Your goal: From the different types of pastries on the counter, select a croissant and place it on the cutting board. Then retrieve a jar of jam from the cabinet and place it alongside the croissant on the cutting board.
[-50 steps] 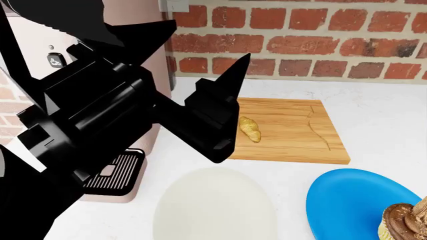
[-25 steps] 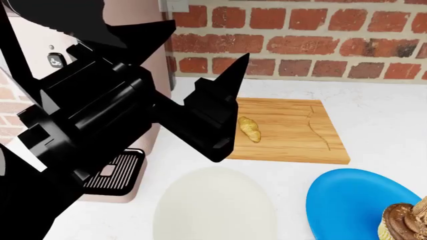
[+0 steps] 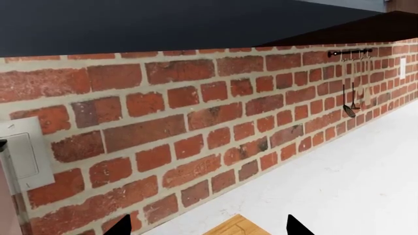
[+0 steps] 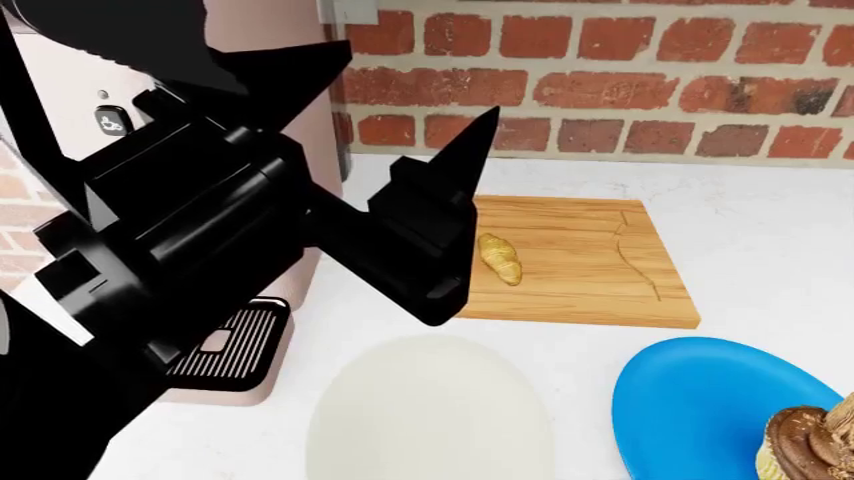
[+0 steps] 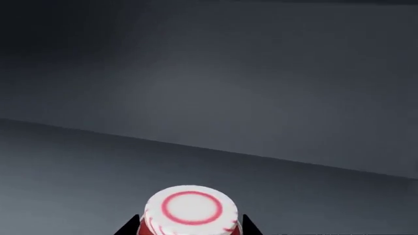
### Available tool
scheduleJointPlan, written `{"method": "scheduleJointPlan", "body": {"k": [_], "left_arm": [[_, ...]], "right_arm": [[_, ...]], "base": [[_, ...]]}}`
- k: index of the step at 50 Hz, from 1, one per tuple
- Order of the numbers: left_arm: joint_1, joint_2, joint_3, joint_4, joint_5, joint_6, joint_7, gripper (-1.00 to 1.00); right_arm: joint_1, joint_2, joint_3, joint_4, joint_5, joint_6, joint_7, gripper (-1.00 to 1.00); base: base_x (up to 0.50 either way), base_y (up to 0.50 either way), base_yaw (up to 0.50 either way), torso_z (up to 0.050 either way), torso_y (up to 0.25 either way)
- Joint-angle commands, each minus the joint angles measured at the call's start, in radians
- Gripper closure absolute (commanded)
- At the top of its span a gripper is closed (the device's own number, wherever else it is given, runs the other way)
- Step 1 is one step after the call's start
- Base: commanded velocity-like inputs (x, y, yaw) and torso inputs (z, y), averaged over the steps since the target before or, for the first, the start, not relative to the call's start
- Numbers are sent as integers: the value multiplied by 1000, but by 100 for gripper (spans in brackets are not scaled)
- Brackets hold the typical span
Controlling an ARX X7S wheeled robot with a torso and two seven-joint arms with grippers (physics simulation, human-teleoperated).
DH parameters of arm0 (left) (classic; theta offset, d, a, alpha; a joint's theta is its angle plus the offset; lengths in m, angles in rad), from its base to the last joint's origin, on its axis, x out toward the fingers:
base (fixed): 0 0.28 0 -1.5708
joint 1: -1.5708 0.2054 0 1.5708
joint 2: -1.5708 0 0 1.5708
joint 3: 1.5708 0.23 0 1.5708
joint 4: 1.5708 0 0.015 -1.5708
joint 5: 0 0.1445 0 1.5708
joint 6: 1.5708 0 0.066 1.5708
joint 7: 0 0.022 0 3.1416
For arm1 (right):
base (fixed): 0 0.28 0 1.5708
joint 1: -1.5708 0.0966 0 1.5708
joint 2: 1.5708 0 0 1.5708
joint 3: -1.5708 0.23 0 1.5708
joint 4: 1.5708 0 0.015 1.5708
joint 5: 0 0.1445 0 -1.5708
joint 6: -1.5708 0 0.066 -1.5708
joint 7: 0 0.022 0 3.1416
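Although the croissant (image 4: 501,258) lies on the cutting board (image 4: 587,262), the jam jar (image 5: 189,211) sits in the dark cabinet between the right jaws, and I cannot tell if they clamp it. If they only touch the lid, the jar may slip or tip; the left jaws stand apart and empty.

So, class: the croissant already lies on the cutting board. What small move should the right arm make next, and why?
Probably close the right end effector on the jar of jam. Its fingertips show on either side of the jar, inside a dark grey space, though contact isn't clear. The croissant already rests on the cutting board, so the jar is what remains.
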Motion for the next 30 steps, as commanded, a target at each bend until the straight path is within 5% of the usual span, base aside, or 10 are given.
{"method": "scheduleJointPlan", "body": {"k": [1,30], "left_arm": [[5,0,3,3,7,3,4,-100],[1,-5,7,4,11,16,3,-100]], "right_arm": [[-50,73,-80,-106,55,12,101,100],[-67,285,218,-639,358,31,265,100]], "base": [[0,0,0,0,0],[0,0,0,0,0]]}}
